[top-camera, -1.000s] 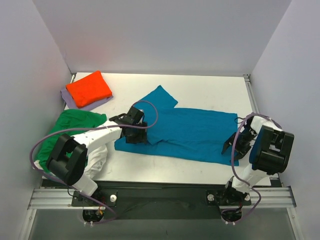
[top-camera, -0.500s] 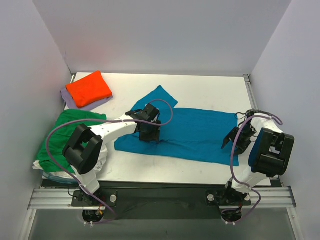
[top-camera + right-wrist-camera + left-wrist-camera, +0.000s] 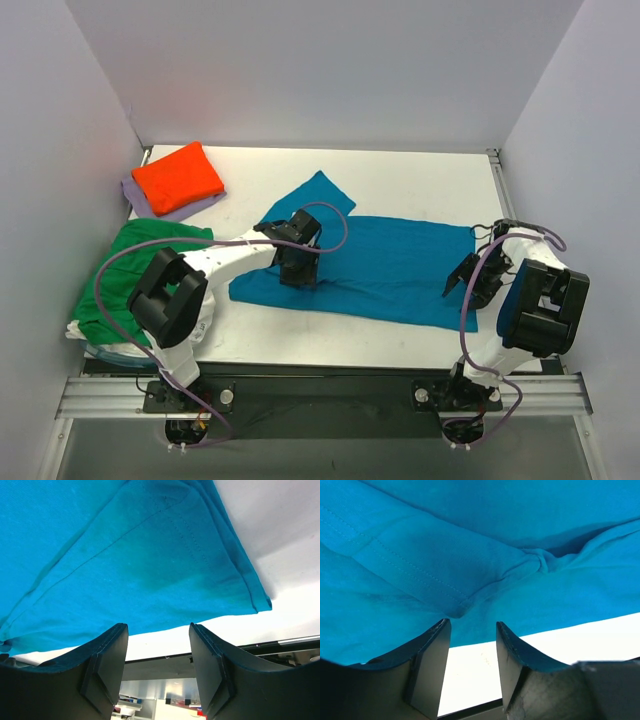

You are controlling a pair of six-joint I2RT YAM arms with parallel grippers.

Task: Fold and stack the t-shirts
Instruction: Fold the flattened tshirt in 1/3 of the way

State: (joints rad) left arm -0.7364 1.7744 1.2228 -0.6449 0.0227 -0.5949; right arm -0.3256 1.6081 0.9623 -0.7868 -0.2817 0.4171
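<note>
White tabletop (image 3: pixel 400 175) w/ pale walls on 3 sides; the teal-blue t-shirt (image 3: pixel 395 262) lies spread across its middle, mostly flat, 1 sleeve angled toward the back wall. Left gripper (image 3: pixel 297 272) sits low over the shirt's left part by the near edge, and right gripper (image 3: pixel 470 280) at the shirt's right end, near corner. Both have jaws apart w/ nothing between them. Probably they're set at opposite ends so each can pinch the near edge and carry 1 fold together. Wrist views show thin, matte knit w/ double-stitched hems; by the left gripper's tips the cloth overlaps and bunches into a small wrinkle, by the right it tapers to a crisp corner. Limp stuff, likely to sag once lifted. Well off the shirt's left-rear, the orange t-shirt (image 3: pixel 178 177) sits folded square on the lavender t-shirt (image 3: pixel 148 206); the green t-shirt (image 3: pixel 130 262) lies crumpled to the teal shirt's left, unfolded.
</note>
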